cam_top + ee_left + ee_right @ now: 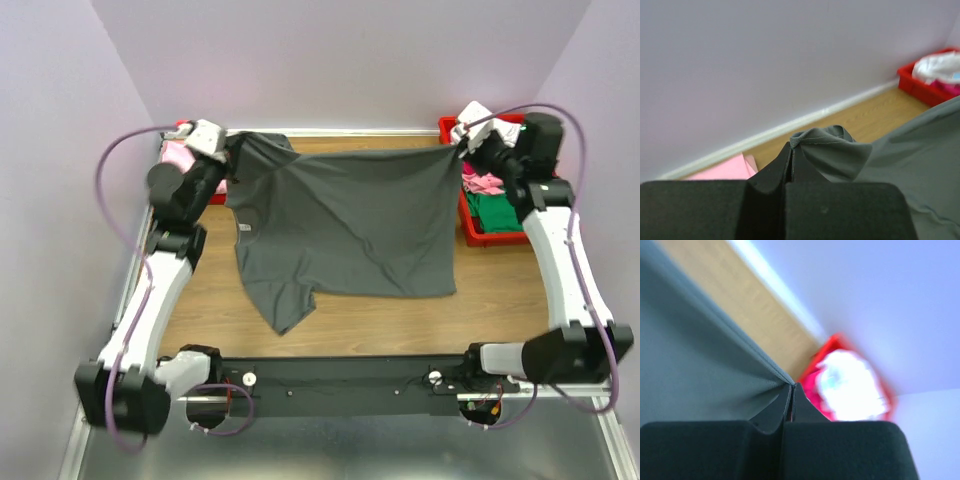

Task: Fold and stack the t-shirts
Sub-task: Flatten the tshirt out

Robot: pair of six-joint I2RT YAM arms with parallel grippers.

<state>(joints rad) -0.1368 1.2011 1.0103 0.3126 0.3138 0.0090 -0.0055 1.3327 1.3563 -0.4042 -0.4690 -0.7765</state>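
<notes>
A large dark grey t-shirt (345,220) hangs stretched between both arms above the wooden table, its lower part draping onto the boards. My left gripper (228,150) is shut on the shirt's far left corner, where a bunched grey fold (830,145) pokes out past the tips (791,147). At the far right, my right gripper (458,143) is shut on the other corner, with taut grey cloth (705,375) running into the tips (792,386). Pink, white and green t-shirts (487,190) lie in the red tray.
A red tray (488,238) stands at the back right against the wall, seen blurred in the right wrist view (850,385). Another red tray with a pink shirt (180,155) sits at the back left, behind my left arm. The purple walls close in on three sides.
</notes>
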